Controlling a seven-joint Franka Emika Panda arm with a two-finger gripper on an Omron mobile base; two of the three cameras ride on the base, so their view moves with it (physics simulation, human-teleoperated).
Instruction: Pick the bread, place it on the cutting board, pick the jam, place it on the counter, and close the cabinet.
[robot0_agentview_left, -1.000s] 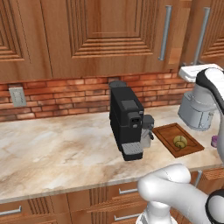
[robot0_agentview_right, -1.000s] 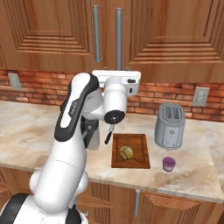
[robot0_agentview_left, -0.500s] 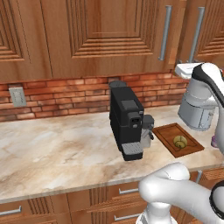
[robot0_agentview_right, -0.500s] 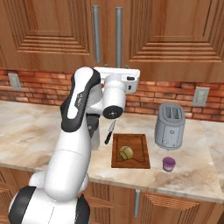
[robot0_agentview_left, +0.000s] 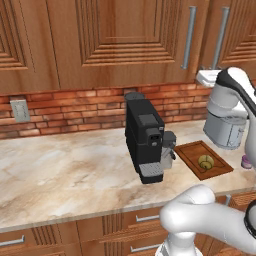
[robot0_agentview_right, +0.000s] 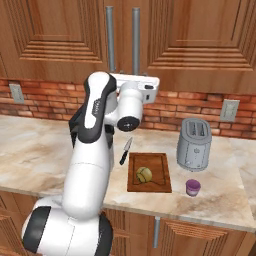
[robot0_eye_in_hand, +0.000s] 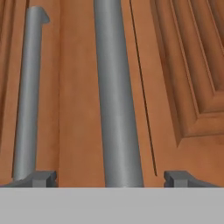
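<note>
The bread (robot0_agentview_right: 144, 174) (robot0_agentview_left: 205, 161) lies on the dark cutting board (robot0_agentview_right: 161, 185) (robot0_agentview_left: 192, 150). To the board's right, the purple jam (robot0_agentview_right: 193, 187) (robot0_agentview_left: 246, 161) stands on the counter (robot0_agentview_right: 30, 145) (robot0_agentview_left: 65, 170). The left door of the cabinet (robot0_agentview_right: 200, 40) (robot0_agentview_left: 125, 35) is shut, the right one still slightly ajar. My gripper (robot0_eye_in_hand: 111, 179) is open, raised close to the doors. Its fingertips (robot0_eye_in_hand: 41, 178) stand on either side of the middle bar handle (robot0_eye_in_hand: 116, 96), not touching it. A second handle (robot0_eye_in_hand: 28, 96) runs to the left.
A silver toaster (robot0_agentview_right: 195, 144) (robot0_agentview_left: 225, 130) stands behind the jam. A knife (robot0_agentview_right: 125, 150) lies left of the board. A black coffee machine (robot0_agentview_left: 145, 137) sits mid-counter. Brick backsplash (robot0_agentview_left: 75, 107) with a wall outlet (robot0_agentview_left: 20, 110) runs behind.
The arm has risen a little and moved the hand closer to the cabinet handles. Bread, jam and board have not moved.
</note>
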